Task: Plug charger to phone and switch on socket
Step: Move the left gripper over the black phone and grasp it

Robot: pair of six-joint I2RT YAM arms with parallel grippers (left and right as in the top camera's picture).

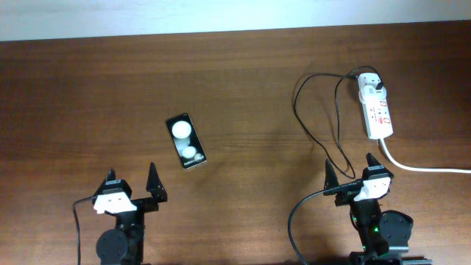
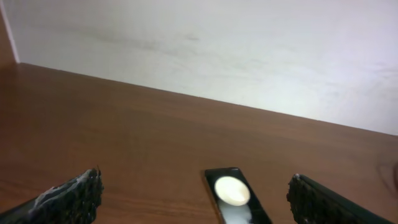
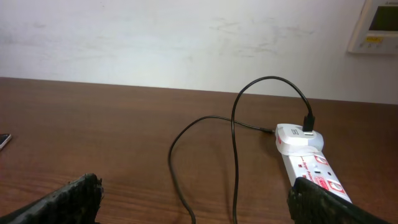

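The black phone (image 1: pixel 185 140) lies flat left of the table's middle, with two white round blobs on its face. It also shows in the left wrist view (image 2: pixel 235 196), just ahead of my left gripper (image 1: pixel 133 179), which is open and empty. The white power strip (image 1: pixel 377 109) lies at the far right, with the white plug adapter (image 1: pixel 369 83) seated in its far end. The black charger cable (image 1: pixel 316 121) loops from the adapter toward my right gripper (image 1: pixel 351 168), which is open and empty. In the right wrist view the cable (image 3: pixel 234 146) runs between the fingers and the strip (image 3: pixel 314 173) is at right.
The strip's thick white cord (image 1: pixel 427 168) runs off to the right edge. A black arm cable (image 1: pixel 294 221) curves beside the right arm's base. A pale wall (image 3: pixel 186 37) stands behind the table's far edge.
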